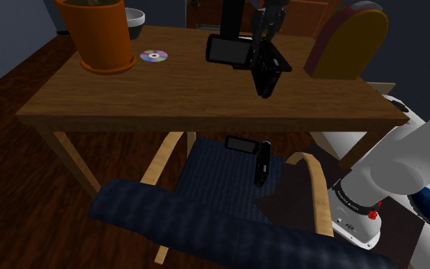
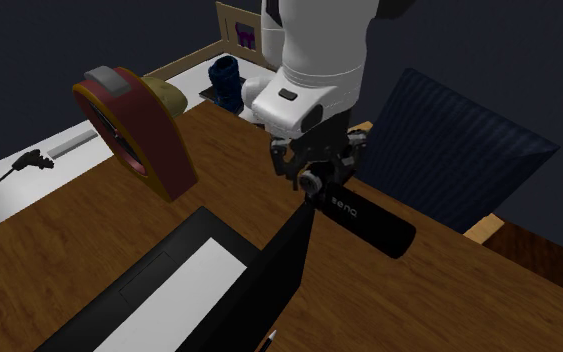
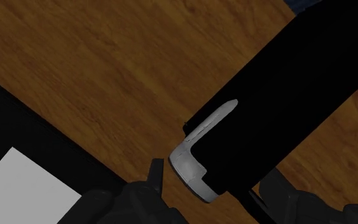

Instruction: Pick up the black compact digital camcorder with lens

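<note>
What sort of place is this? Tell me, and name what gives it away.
Likely a room of a house, perhaps a study: a wooden table, a dark blue chair with wooden arms beside it, and an orange plant pot next to a disc on top.

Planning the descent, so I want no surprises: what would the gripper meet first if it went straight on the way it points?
The black camcorder, lying right ahead of the gripper on the wooden table. How much gap remains is unclear.

black camcorder, brown wood-grain table, orange pot, navy striped chair
</note>
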Tool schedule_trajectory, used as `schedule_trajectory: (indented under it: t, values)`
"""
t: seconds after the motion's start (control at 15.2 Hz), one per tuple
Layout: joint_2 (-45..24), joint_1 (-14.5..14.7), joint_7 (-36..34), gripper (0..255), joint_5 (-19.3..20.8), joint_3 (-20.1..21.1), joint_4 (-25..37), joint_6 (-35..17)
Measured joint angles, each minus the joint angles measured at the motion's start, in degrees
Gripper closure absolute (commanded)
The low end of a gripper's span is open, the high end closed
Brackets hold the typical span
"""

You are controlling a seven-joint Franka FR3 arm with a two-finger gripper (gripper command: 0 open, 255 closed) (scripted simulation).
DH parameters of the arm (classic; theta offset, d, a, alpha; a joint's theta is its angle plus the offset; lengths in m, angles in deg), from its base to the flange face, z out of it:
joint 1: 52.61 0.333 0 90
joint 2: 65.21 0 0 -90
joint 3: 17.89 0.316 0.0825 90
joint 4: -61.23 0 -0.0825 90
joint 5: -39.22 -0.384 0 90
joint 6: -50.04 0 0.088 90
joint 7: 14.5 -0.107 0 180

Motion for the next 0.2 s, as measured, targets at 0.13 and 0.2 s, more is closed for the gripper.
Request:
schedule_trajectory:
  t: [0.13,0.2]
  values:
    - [-0.4,0.0,-0.2,255,0.0,0.0,2.0,1.5]
    - [-0.6,0.0,-0.2,255,0.1,0.0,2.5,1.9]
